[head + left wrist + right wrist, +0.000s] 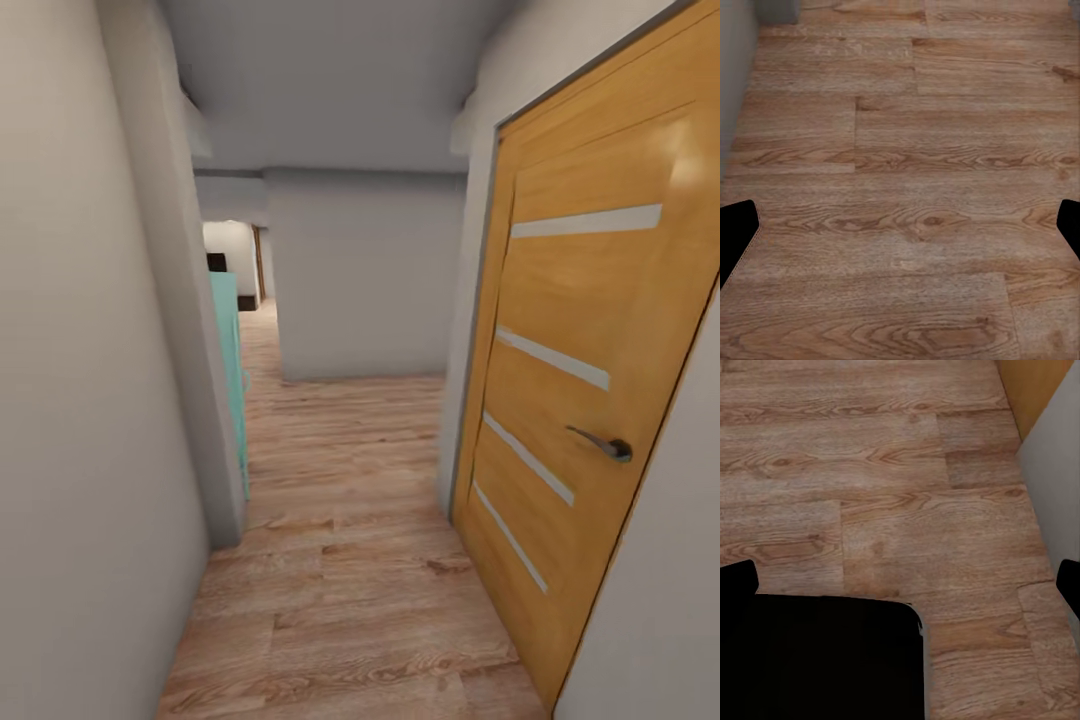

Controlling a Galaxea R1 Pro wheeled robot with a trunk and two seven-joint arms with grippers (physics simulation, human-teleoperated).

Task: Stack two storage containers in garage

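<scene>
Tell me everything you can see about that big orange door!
The honey-orange wooden door stands on the right side of the hallway, shut in its grey frame. Four pale, narrow strips run across it, one above another. A dark metal lever handle sticks out near its right edge. Its bottom edge meets the light wood-plank floor. Its surface looks smooth and slightly shiny.

You're in a narrow corridor: light wood-plank flooring (340, 560), white walls (80, 400) on both sides. Orange wooden door (570, 400) with grey handle (605, 445) is on your right, teal cabinet edge (232, 370) ahead on the left. Left gripper (900, 232) is spread wide, bare planks between its fingers (736, 229). Right gripper (904, 585) is spread wide too, with planks and a black rounded block (817, 660) between its fingers.
</scene>
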